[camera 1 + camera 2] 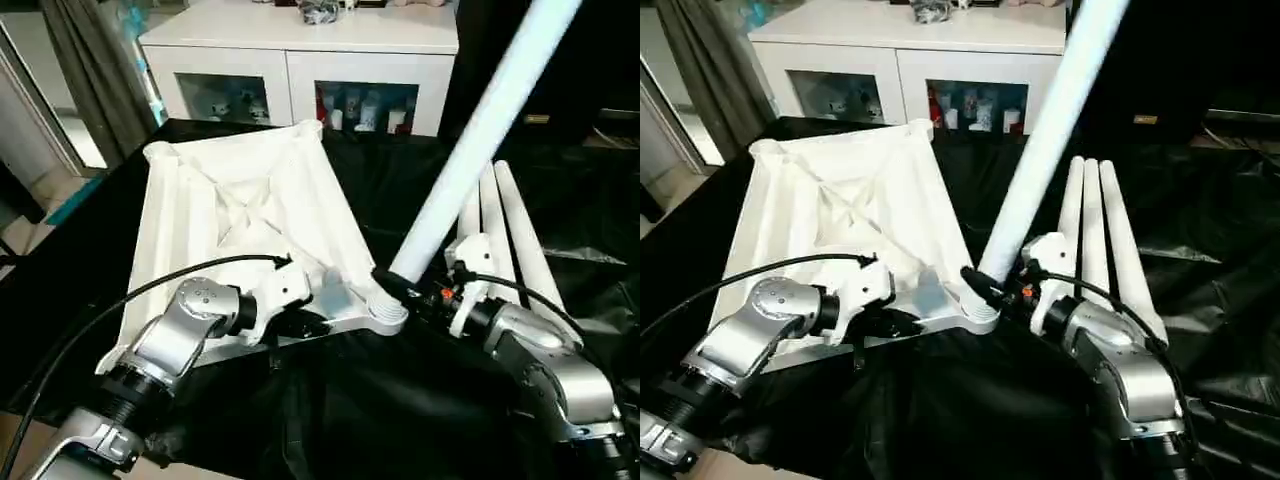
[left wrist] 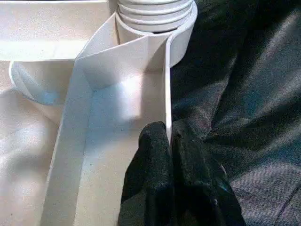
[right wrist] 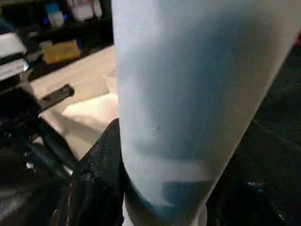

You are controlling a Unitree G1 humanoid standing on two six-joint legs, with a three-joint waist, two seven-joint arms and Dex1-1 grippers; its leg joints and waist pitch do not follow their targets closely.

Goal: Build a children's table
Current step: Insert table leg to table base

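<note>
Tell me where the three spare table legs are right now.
The three spare legs lie side by side on the black cloth at the robot's right, just beyond the right gripper and right of the upturned tabletop.

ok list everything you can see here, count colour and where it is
table top: 1, white, upside down on the black-draped work table, rim up, near edge held.
leg being fitted: 1, white, lower end at the near corner socket of the top, leaning up and away to the right.
spare legs: 3, white, lying side by side on the cloth right of the top.
black cloth: 1, black, draped over the work table.
cabinet: 1, white, glass doors, behind the table, small items inside.
left gripper: 1, black fingers, pinching the top's rim wall near that corner.
right gripper: 1, black fingers, clamped on the leg's lower end.
</note>
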